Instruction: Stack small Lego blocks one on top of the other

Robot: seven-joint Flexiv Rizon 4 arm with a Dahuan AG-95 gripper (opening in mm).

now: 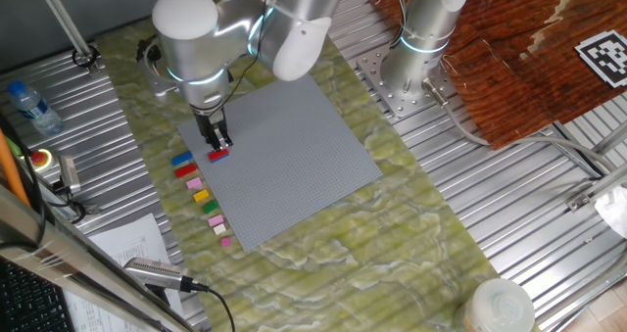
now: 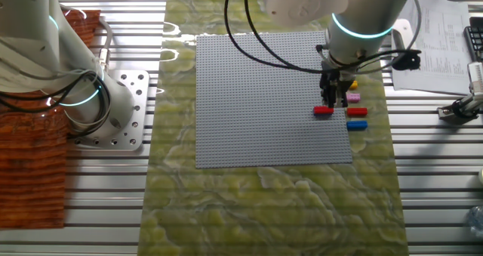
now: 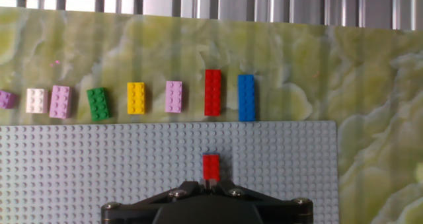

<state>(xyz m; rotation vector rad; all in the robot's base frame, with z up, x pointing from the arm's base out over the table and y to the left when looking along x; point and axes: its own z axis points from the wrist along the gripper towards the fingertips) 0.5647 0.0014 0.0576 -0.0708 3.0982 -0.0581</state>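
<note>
My gripper (image 3: 210, 182) stands low over the grey baseplate (image 3: 79, 164) near its edge, jaws drawn together just above a small red brick (image 3: 211, 165) that rests on the plate. The same red brick (image 1: 217, 155) shows under the fingers in one fixed view and in the other fixed view (image 2: 323, 111). Beside the plate, on the green mat, lies a row of loose bricks: blue (image 3: 246, 98), red (image 3: 213, 92), pink (image 3: 174, 96), yellow (image 3: 136, 98), green (image 3: 98, 104), pink (image 3: 60, 102), white (image 3: 36, 100) and a pink one cut by the frame edge.
A second arm's base (image 1: 416, 72) is bolted at the back right. A water bottle (image 1: 29, 107), papers and a microphone (image 1: 162, 271) lie left of the mat. A brown cloth (image 1: 519, 58) covers the far right corner.
</note>
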